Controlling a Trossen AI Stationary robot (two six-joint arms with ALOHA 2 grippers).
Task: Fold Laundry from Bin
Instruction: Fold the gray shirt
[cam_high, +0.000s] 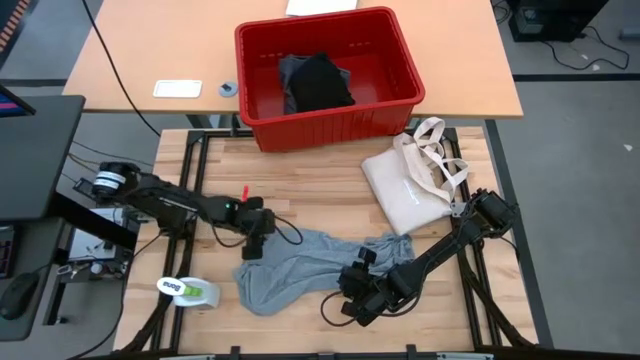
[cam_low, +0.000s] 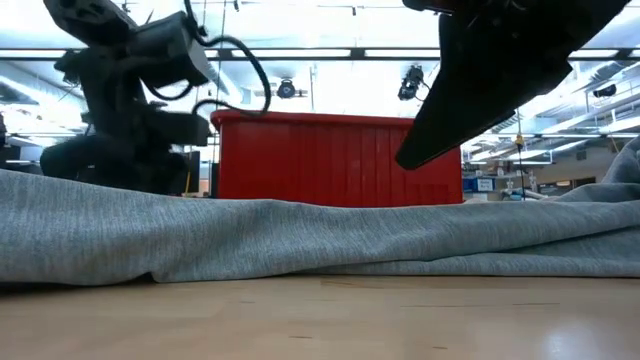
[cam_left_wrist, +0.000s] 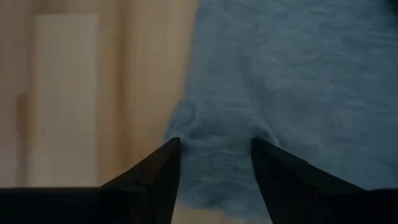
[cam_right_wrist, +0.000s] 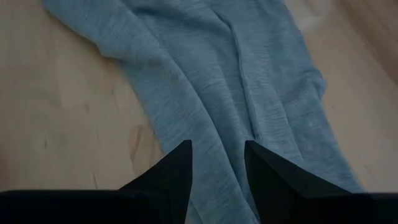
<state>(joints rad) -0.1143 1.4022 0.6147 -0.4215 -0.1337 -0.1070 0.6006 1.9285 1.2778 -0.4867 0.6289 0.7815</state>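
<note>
The light grey T-shirt (cam_high: 300, 265) lies crumpled and spread on the wooden table, and fills the low view as a long ridge (cam_low: 300, 240). My left gripper (cam_high: 252, 245) is open at the shirt's far-left corner (cam_left_wrist: 214, 155). My right gripper (cam_high: 357, 272) is open over the shirt's right part, with a fold of cloth (cam_right_wrist: 205, 81) showing between and beyond its fingers (cam_right_wrist: 217, 155). I cannot tell whether it touches the cloth. The red bin (cam_high: 330, 120) stands at the table's far edge. A black garment (cam_high: 322, 85) and some grey-blue cloth (cam_high: 290, 70) lie in it. My left gripper comes steeply from above. Its two spread fingertips (cam_left_wrist: 171, 152) stand on the T-shirt near its edge (cam_left_wrist: 186, 118), with a strip of cloth between them. The cloth puckers a little at the tips. The shirt lies flat on the table.
A cream tote bag (cam_high: 415, 180) lies at the right, between the bin and my right arm. A white and green roll (cam_high: 190, 290) sits at the near left. Bare wood (cam_high: 300, 185) shows between the bin and the shirt. Beyond the bin a second table holds small items (cam_high: 177, 88).
</note>
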